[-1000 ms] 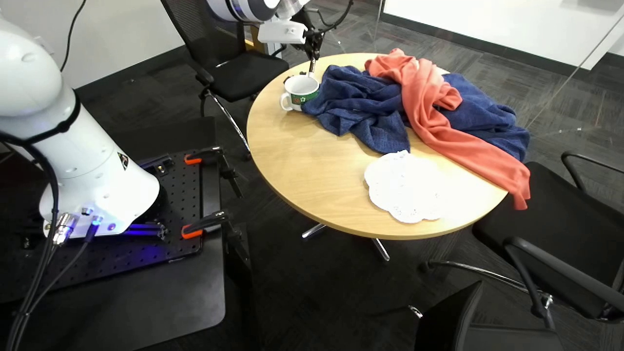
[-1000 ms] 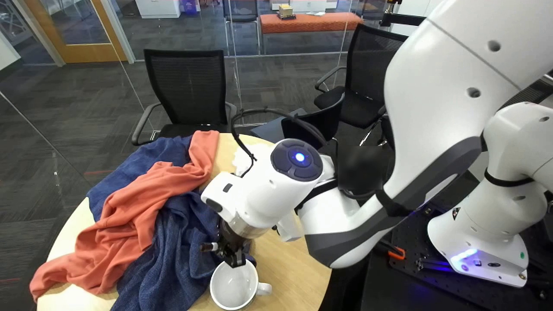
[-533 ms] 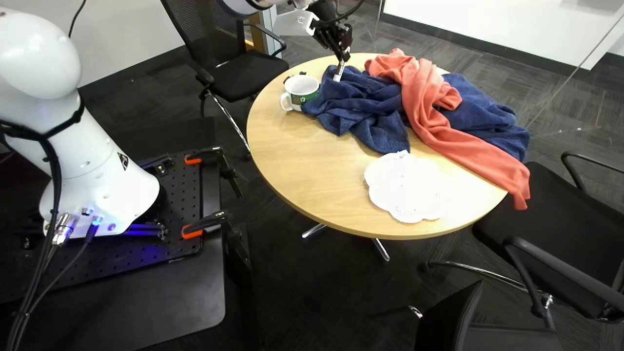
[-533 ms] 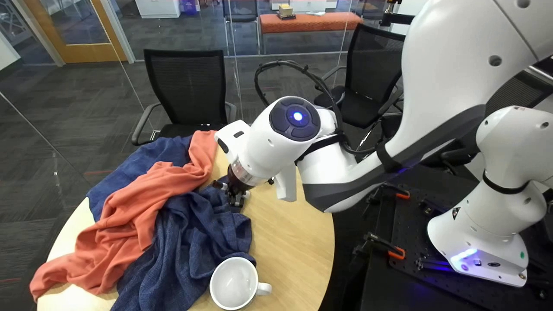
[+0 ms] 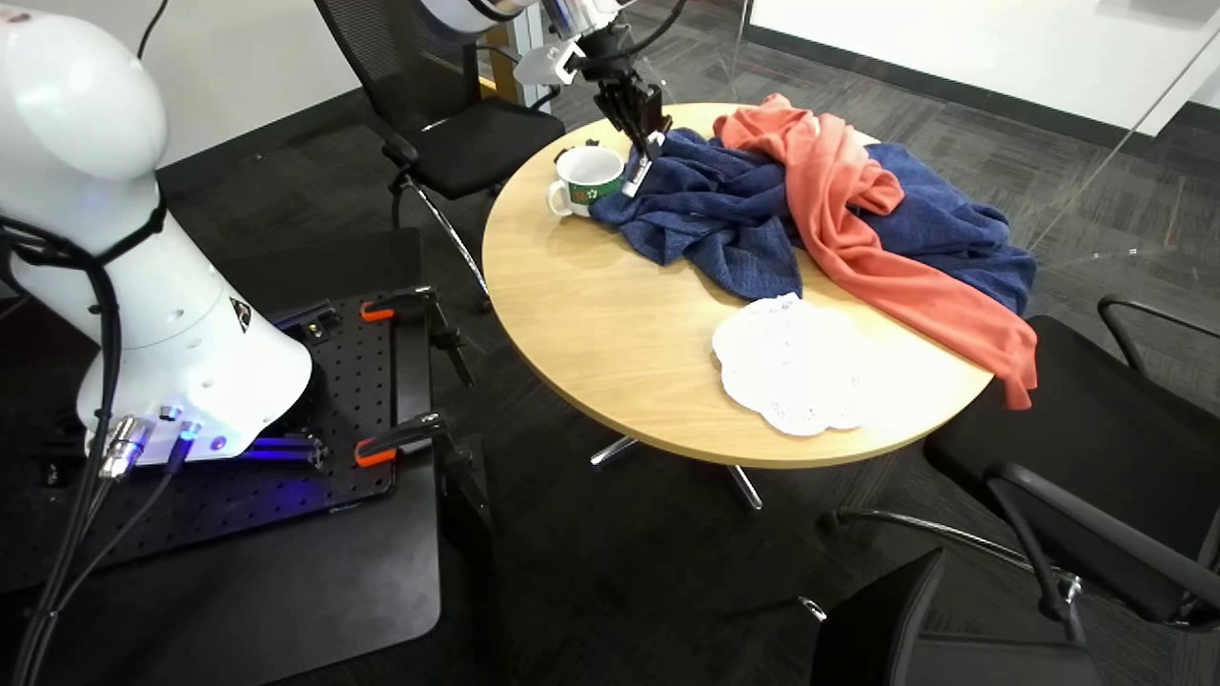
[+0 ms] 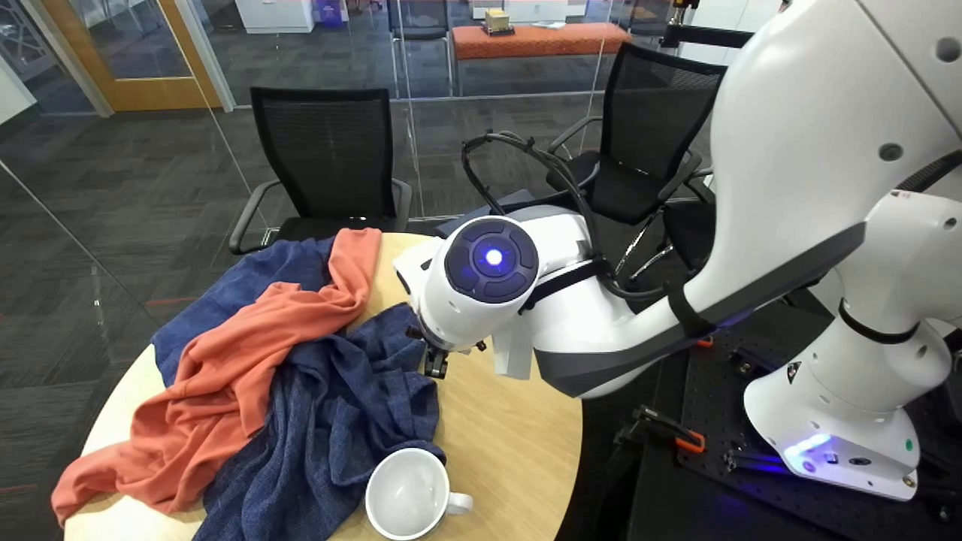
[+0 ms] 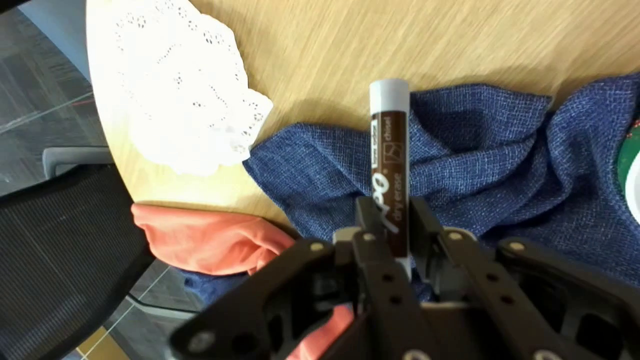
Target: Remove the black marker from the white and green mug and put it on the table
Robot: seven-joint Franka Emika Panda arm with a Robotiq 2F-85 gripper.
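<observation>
The marker (image 7: 390, 150) has a dark brown-black label and white ends. My gripper (image 7: 391, 217) is shut on it near one end, and its white cap points away from the fingers. In an exterior view the tilted marker (image 5: 640, 173) hangs from the gripper (image 5: 658, 143), over the blue cloth beside the mug. In an exterior view the gripper (image 6: 435, 364) shows, but I cannot make out the marker there. The white and green mug (image 5: 589, 173) stands upright; its inside (image 6: 406, 494) looks empty. Its edge shows in the wrist view (image 7: 631, 170). The round wooden table (image 5: 610, 314) lies below.
A crumpled blue cloth (image 5: 705, 200) lies beside the mug, under the gripper. An orange cloth (image 5: 848, 229) lies across it. A white lace doily (image 5: 791, 367) lies near the table's edge. Black chairs (image 6: 323, 158) stand around the table.
The gripper has carried the marker from above the mug's rim to over the blue cloth. Over the last half second it has tilted the marker. The mug has not moved.
</observation>
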